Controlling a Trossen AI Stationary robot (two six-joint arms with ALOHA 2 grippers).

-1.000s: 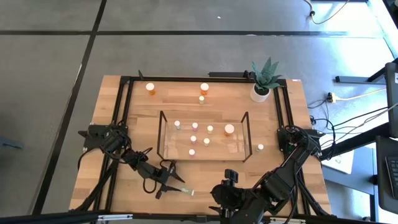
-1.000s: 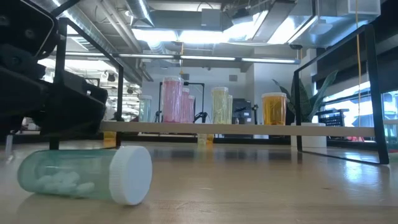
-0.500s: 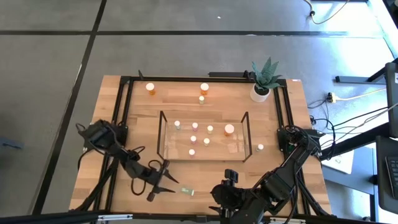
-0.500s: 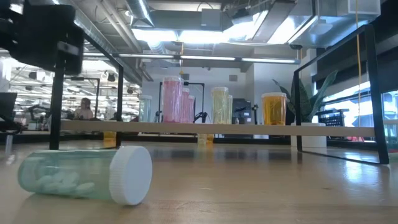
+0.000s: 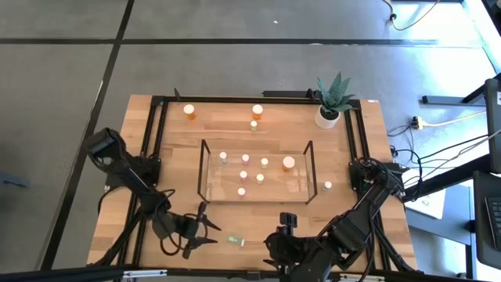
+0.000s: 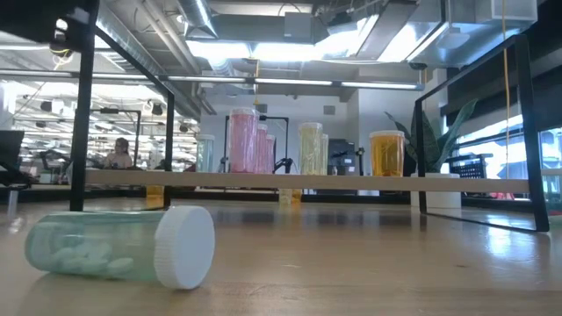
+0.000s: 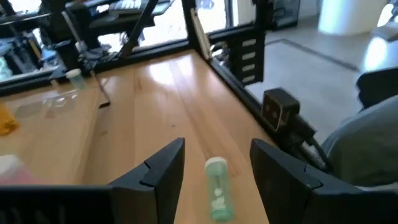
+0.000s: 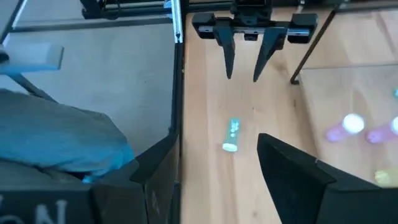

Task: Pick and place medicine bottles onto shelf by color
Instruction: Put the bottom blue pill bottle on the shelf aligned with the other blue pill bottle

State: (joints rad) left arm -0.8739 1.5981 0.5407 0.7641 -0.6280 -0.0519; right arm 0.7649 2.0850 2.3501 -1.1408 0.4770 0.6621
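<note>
On the wooden table (image 5: 172, 149), a greenish bottle (image 5: 236, 240) lies on its side just ahead of the left gripper (image 5: 205, 234), whose jaws stand open and empty. It lies short of the shelf (image 5: 305, 168), probably awaiting pickup; the right gripper (image 5: 288, 222) waits nearby, jaws also apart.

The wooden table (image 5: 180, 149) carries the clear shelf (image 5: 205, 168), a potted plant (image 5: 329, 106) — and a toppled greenish bottle (image 5: 236, 240).

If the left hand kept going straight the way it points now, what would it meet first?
Probably the green bottle lying on its side on the table. It sits in line with the gap of the open left hand, just ahead of it and apart from both fingers; the exact gap is unclear.
</note>
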